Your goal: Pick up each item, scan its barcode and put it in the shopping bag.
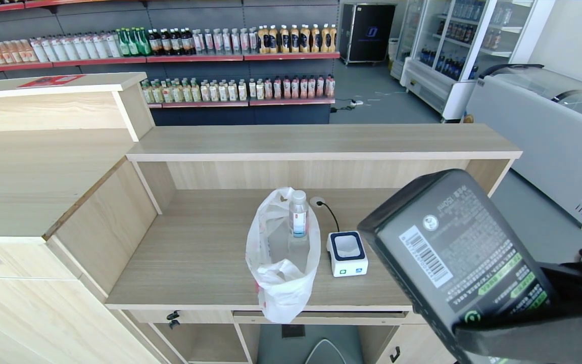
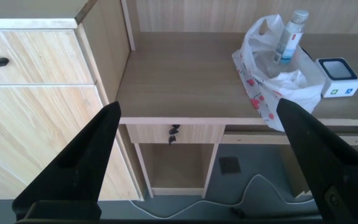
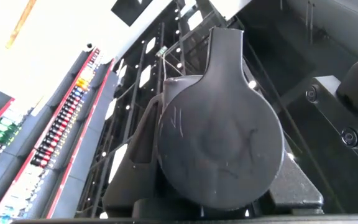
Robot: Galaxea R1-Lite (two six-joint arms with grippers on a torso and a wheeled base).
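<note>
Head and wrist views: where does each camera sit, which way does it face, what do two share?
Head view: on the robot's head, facing forward and down at the counter; the right gripper shows, holding a dark package.
Left wrist view: on the left wrist, facing the counter's front edge; the open left gripper frames it.
Right wrist view: on the right wrist, facing up along the package toward bottle shelves.
Shared: head and left wrist views show the shopping bag, bottle and scanner.

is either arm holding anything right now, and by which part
The right pincer grips the dark barcoded pack by its lower end, with the barcode side towards the head camera. The left pincer is open and holds nothing.
</note>
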